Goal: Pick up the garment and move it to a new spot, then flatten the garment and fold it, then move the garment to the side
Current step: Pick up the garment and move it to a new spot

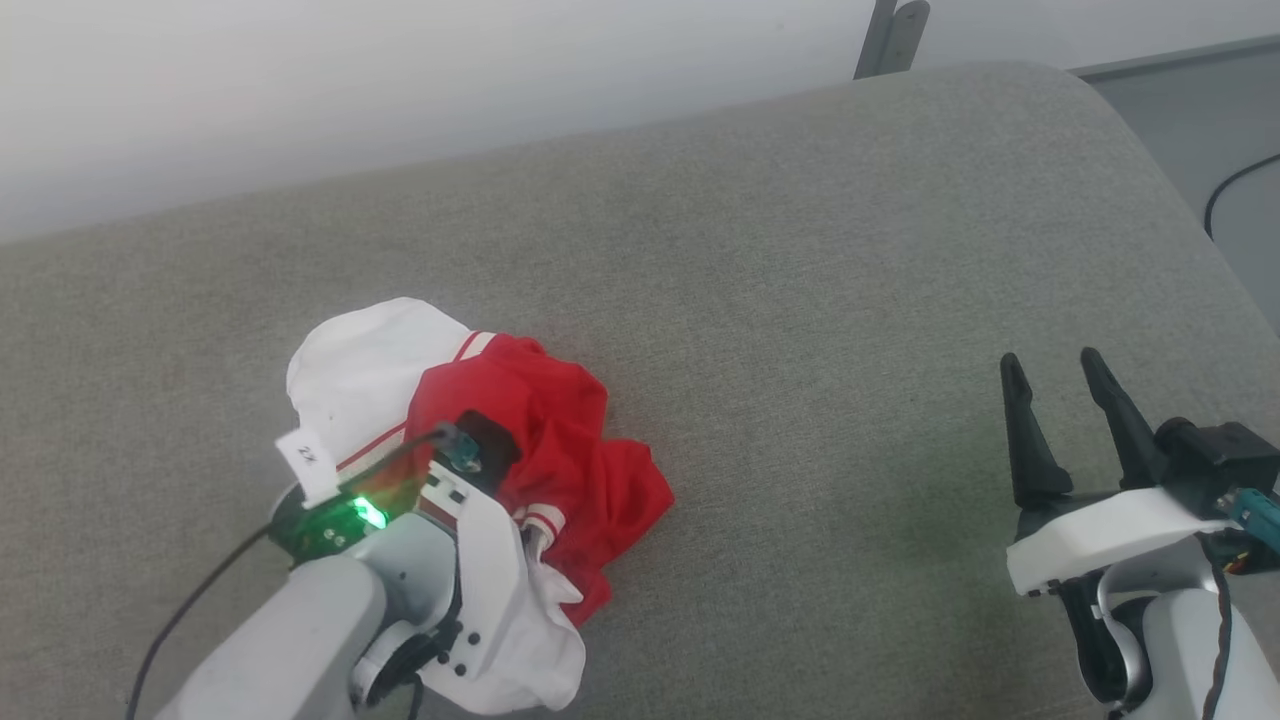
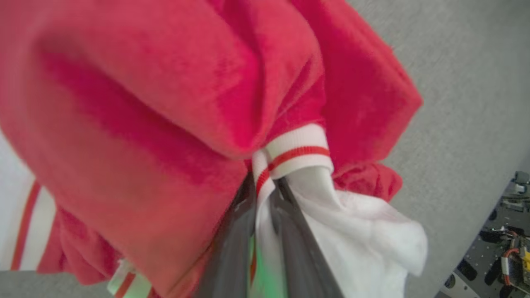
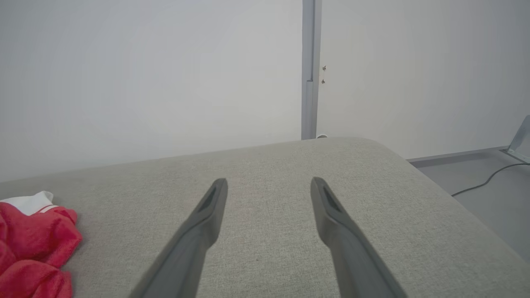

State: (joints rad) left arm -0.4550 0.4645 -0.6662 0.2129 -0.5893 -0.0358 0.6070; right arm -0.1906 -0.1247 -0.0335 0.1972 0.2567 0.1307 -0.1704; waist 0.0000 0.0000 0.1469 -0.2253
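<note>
The garment (image 1: 560,430) lies crumpled in a heap on the near left part of a wide grey cushion (image 1: 800,250), red folds uppermost, one white sleeve spread to the far left and another hanging at the near edge. The left wrist view shows the left gripper (image 2: 265,186) with its fingers (image 2: 232,248) clamped on a fold of the white-and-red striped trim – red cloth bulges over them and white cloth droops to one side. On that arm's wrist a green light (image 1: 370,512) glows beside a small paper tag (image 1: 308,455).

The right gripper (image 1: 1050,358) stands well apart from the garment, at the near right of the cushion, its fingers spread wide with nothing between them.

The cushion has a coarse woven cover and a rounded far right corner. Behind it runs a plain pale wall (image 1: 400,80) with a grey upright post (image 1: 890,35) against it. Beyond the corner lies a grey floor (image 1: 1200,110) – a dark cable (image 1: 1225,190) curves across it.
</note>
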